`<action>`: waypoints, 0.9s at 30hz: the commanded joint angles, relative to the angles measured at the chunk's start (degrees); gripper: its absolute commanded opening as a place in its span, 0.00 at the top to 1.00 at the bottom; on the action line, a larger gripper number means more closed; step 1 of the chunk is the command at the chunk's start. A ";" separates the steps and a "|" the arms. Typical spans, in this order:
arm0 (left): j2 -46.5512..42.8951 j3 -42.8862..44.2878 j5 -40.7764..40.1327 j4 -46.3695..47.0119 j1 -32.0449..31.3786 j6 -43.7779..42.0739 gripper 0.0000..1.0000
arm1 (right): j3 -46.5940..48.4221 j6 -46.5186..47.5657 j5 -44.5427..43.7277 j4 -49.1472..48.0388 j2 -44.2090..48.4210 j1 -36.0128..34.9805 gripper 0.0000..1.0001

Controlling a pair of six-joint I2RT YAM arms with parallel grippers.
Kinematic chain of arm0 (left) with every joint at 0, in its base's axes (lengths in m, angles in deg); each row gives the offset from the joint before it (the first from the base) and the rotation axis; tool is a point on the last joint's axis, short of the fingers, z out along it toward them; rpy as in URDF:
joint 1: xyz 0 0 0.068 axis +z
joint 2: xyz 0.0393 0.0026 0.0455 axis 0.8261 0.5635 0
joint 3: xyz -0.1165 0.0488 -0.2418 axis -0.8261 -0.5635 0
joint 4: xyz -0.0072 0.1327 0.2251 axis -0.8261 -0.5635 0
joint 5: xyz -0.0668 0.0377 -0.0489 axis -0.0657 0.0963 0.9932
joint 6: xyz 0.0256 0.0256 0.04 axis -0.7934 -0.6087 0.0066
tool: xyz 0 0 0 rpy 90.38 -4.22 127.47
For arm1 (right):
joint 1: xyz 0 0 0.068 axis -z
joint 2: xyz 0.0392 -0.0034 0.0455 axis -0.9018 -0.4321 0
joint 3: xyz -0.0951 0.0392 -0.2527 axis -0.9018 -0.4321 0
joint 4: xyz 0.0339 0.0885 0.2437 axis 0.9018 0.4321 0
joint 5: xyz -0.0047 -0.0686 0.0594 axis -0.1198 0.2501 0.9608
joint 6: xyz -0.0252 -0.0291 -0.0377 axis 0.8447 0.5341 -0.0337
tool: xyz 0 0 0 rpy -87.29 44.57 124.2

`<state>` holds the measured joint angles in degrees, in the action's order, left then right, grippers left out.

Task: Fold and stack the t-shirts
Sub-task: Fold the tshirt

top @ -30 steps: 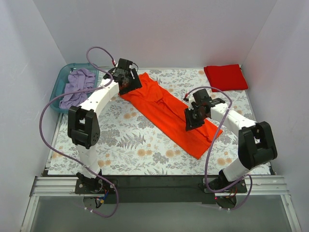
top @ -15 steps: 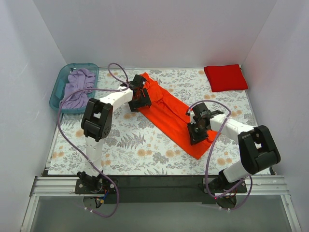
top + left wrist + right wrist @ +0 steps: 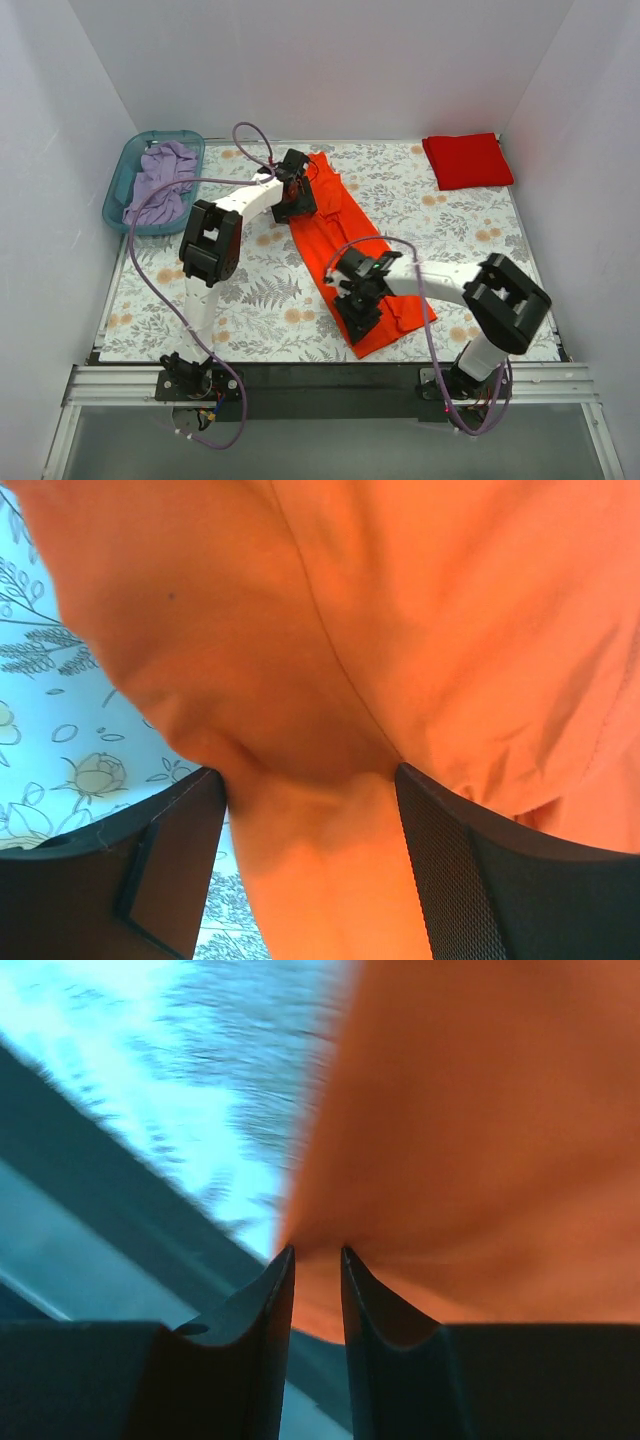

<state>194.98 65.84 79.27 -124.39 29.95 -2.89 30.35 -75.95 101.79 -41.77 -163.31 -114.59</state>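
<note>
The bright orange t-shirt (image 3: 345, 240) lies folded into a long strip across the middle of the table, running from the far left to the near edge. My left gripper (image 3: 296, 198) is at its far end, part open around a fold of the orange cloth (image 3: 310, 810). My right gripper (image 3: 360, 315) is at its near end, shut on the cloth's corner (image 3: 316, 1260). The deeper red t-shirt (image 3: 467, 160) lies folded at the far right corner, apart from both grippers.
A teal bin (image 3: 125, 180) with a purple cloth (image 3: 160, 180) stands at the far left. The table has a floral cover (image 3: 250, 300). Its dark front edge (image 3: 320, 375) runs close by my right gripper. White walls stand on three sides.
Both arms have swung the orange strip round: the right gripper has pulled its near end left and toward the front edge, and the left gripper has moved right with the far end.
</note>
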 commanded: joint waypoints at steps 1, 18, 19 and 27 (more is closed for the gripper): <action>-0.40 -3.04 -5.32 -3.65 0.18 -2.81 0.34 | 10.19 -3.36 7.42 0.49 -6.10 -9.11 0.68; -9.12 -0.08 -9.99 -0.06 1.24 -6.76 0.40 | 14.03 3.75 -12.68 2.61 -1.28 2.03 0.68; -6.93 0.90 -9.03 1.43 1.24 -7.12 0.44 | 13.76 4.11 -13.83 2.52 -1.54 2.12 0.68; 3.44 10.48 -9.63 2.06 1.24 -10.11 0.50 | 10.69 4.55 -18.41 2.08 -3.39 2.03 0.68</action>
<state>195.37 74.04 70.81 -122.09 31.17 -11.00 41.91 -72.41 86.19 -40.26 -166.67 -112.30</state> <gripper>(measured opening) 0.508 0.318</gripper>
